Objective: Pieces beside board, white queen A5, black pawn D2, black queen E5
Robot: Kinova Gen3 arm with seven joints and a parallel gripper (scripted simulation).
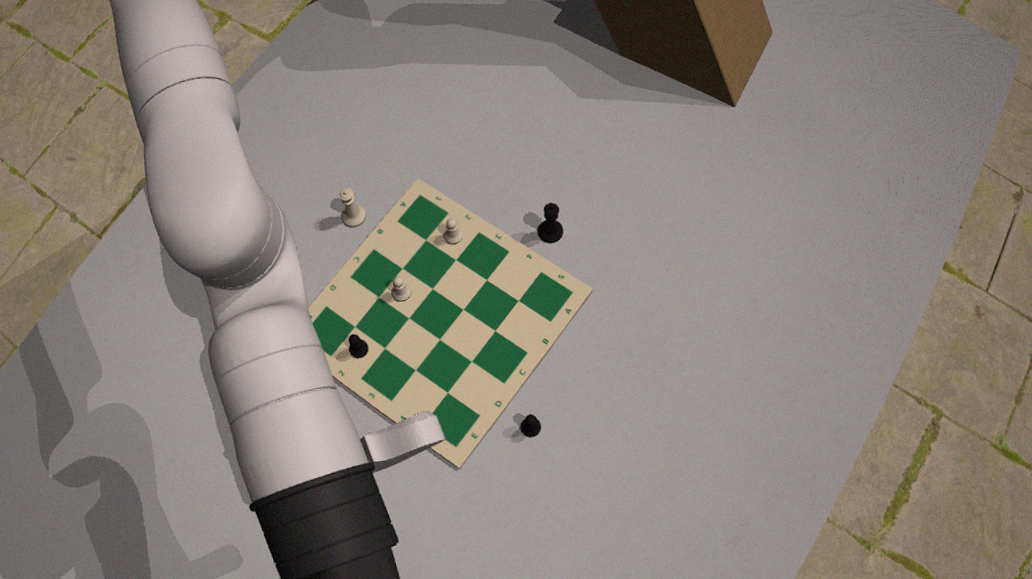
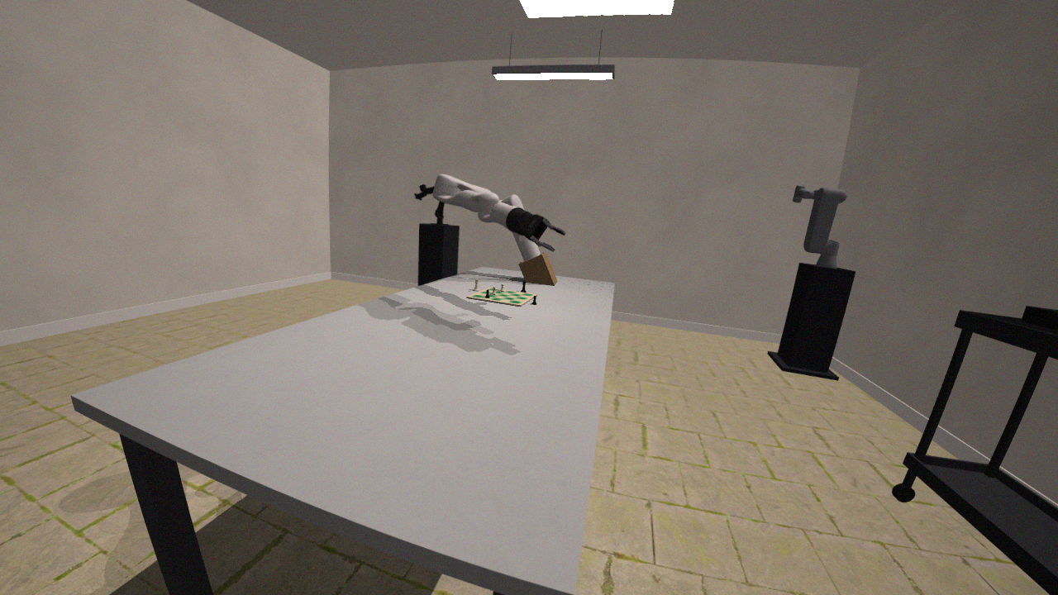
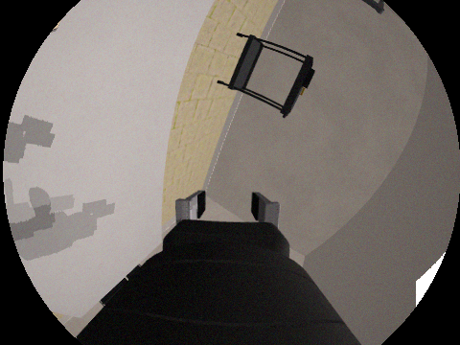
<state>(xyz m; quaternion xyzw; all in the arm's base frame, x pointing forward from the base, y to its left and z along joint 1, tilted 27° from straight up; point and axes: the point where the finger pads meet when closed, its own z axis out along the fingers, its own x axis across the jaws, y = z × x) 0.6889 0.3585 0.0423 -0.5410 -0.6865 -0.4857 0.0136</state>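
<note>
The white queen (image 1: 350, 209) (image 2: 476, 283) stands upright beside the board's A–B edge. The black queen (image 1: 549, 224) (image 2: 523, 286) stands beside the digit edge near 3 and 4. The black pawn (image 1: 530, 425) (image 2: 534, 300) stands off the board near D and E. On the board (image 1: 580, 290) stand white pawns on A2 (image 1: 451, 231) and C2 (image 1: 400, 289), and a black pawn (image 1: 357, 346) on E2. A5, D2 and E5 hold no piece. My gripper (image 2: 558, 240) (image 3: 228, 201) is open and empty, high above the table, pointing away from the board; its fingertips lie outside the top view.
My arm (image 1: 218, 193) passes above the board's left side and hides its left corner; its bracket (image 1: 403, 437) covers part of the edge near E5. The wooden base block (image 1: 682, 29) stands behind the board. A black cart (image 2: 961, 399) (image 3: 246, 62) stands off the table.
</note>
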